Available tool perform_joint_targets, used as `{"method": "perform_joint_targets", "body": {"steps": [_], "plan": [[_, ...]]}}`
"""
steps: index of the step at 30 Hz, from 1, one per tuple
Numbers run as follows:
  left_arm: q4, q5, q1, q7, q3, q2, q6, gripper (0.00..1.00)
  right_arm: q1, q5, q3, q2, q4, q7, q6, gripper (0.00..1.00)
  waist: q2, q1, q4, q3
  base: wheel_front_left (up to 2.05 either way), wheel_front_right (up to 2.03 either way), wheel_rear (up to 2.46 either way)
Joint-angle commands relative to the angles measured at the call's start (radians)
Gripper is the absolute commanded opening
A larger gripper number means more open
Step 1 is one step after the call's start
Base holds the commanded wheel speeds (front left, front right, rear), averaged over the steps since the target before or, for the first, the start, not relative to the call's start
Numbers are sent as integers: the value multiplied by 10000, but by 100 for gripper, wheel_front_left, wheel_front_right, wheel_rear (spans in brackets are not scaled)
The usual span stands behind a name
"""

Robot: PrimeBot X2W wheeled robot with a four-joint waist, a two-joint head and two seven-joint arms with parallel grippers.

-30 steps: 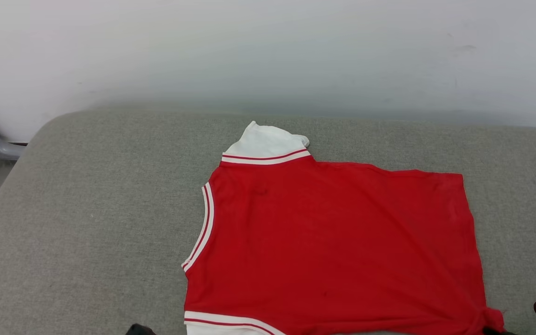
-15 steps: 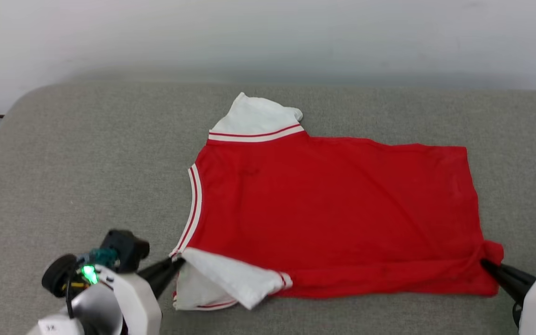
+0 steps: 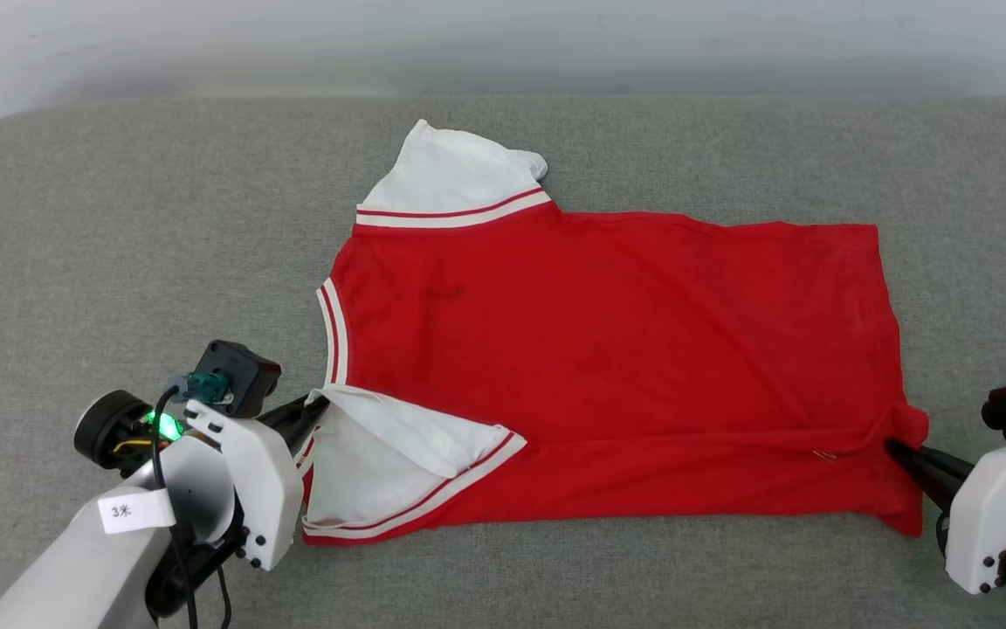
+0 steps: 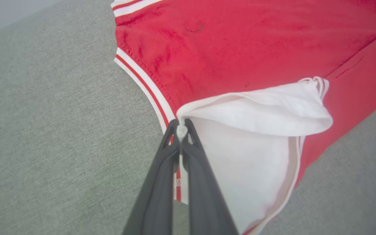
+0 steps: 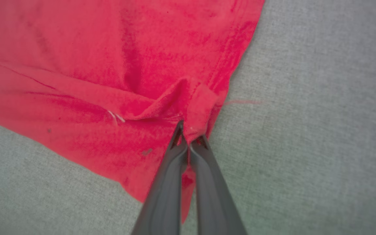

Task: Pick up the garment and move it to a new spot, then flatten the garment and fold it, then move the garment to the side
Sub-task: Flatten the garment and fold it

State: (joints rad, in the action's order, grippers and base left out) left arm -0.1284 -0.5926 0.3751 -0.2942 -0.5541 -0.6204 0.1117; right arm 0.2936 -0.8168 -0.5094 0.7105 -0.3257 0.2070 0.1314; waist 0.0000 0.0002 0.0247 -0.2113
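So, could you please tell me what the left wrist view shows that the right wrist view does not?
The left wrist view has the left gripper shut on the edge of a white sleeve folded over the red garment, beside striped trim. The right wrist view has the right gripper shut on a bunched red corner, with a loose thread beside it. Both show the garment lying on the grey cushion.
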Motion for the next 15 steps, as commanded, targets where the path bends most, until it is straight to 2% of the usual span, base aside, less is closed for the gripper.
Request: {"method": "perform_joint_targets", "body": {"steps": [1, 10, 11, 12, 15], "plan": [[-397, 73, 326, 99, -121, 101, 39, 0, 243, 119, -35, -137, -136, 34, -15, 0, 0, -2, -56, -104, 0, 0, 0], [-2003, 374, 1076, 626, -596, 453, 120, 0, 728, 278, -176, -469, -593, -68, -15, 0, 0, -2, -157, -374, 0, 0, 0], [-2200, 438, 1152, 749, -661, 506, 129, 65, 775, 323, -175, -511, -656, -125, -15, 58, 0, -2, -162, -380, 0, 0, 0], [-2401, 432, 1194, 833, -707, 572, 137, 100, 793, 318, -176, -583, -745, -125, -15, 100, 0, -2, -160, -363, 0, 0, 0], [-2806, 385, 1315, 1193, -745, 790, 143, 100, 837, 391, -274, -642, -858, -174, -15, 100, 0, -2, -115, -250, 0, 0, 0]]}}
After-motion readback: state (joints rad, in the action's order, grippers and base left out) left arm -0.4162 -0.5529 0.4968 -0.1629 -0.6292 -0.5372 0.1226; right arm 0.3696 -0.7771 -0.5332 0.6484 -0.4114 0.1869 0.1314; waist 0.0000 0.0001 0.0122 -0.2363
